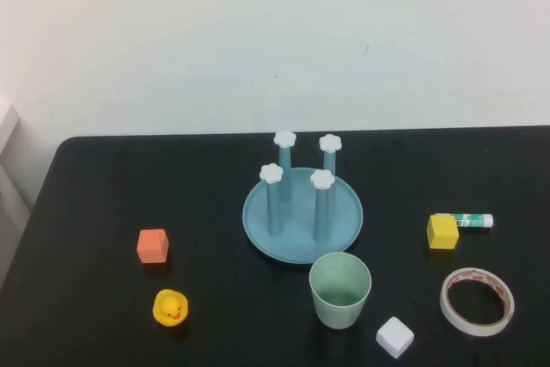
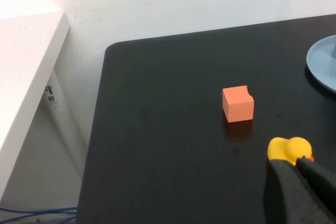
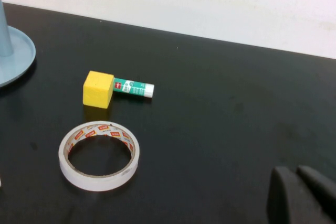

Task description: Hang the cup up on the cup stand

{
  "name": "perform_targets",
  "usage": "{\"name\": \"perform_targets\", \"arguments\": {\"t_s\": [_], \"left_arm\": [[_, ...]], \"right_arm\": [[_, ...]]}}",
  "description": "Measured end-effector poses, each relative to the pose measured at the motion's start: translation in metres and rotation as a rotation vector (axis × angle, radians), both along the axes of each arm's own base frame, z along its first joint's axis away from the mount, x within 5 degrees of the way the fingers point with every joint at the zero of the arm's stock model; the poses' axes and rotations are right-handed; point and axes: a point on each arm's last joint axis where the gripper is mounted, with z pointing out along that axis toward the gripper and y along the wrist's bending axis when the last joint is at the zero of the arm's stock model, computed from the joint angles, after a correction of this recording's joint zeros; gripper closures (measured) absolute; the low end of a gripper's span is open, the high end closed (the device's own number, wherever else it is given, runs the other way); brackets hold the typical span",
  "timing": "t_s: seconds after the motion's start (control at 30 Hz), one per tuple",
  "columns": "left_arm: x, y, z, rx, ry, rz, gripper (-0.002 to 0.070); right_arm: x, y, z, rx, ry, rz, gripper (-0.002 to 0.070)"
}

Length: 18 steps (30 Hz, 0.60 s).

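four white-capped posts rise from the cup stand (image 1: 301, 217) mid-tabletop (image 1: 103, 186) in our high view; the cup (image 1: 340, 289) stands upright just in front of it. in our left wrist view, the left tool (image 2: 299, 174) sits pinched closed, empty, by a rubber duck (image 2: 289, 148). in our right wrist view, the right tool (image 3: 299, 182) is likewise closed and empty, near a tape roll (image 3: 99, 155).

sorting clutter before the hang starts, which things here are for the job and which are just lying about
For the job:
cup, upright
cup stand

Lying about:
orange cube
rubber duck
yellow cube
glue stick
tape roll
white cube
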Motion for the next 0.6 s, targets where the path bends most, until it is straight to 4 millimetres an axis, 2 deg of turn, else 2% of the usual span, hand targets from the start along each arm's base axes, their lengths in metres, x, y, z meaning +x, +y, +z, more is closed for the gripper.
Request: {"name": "perform_targets", "arguments": {"t_s": [0.4,0.5,0.57,0.6], "left_arm": [[0.001,0.000,0.003,0.014,-0.031,0.001,0.0676],[0.002,0.001,0.010,0.009,-0.120,0.005,0.0676],[0.003,0.001,0.021,0.002,-0.237,0.009,0.0676],[0.003,0.001,0.032,-0.007,-0.357,0.013,0.0676]], "right_arm": [[0.001,0.000,0.001,-0.001,-0.024,0.002,0.0676],[0.003,0.000,0.006,-0.003,-0.097,0.006,0.0676],[0.005,0.001,0.014,-0.005,-0.197,0.012,0.0676],[0.005,0.002,0.024,-0.008,-0.303,0.018,0.0676]]}}
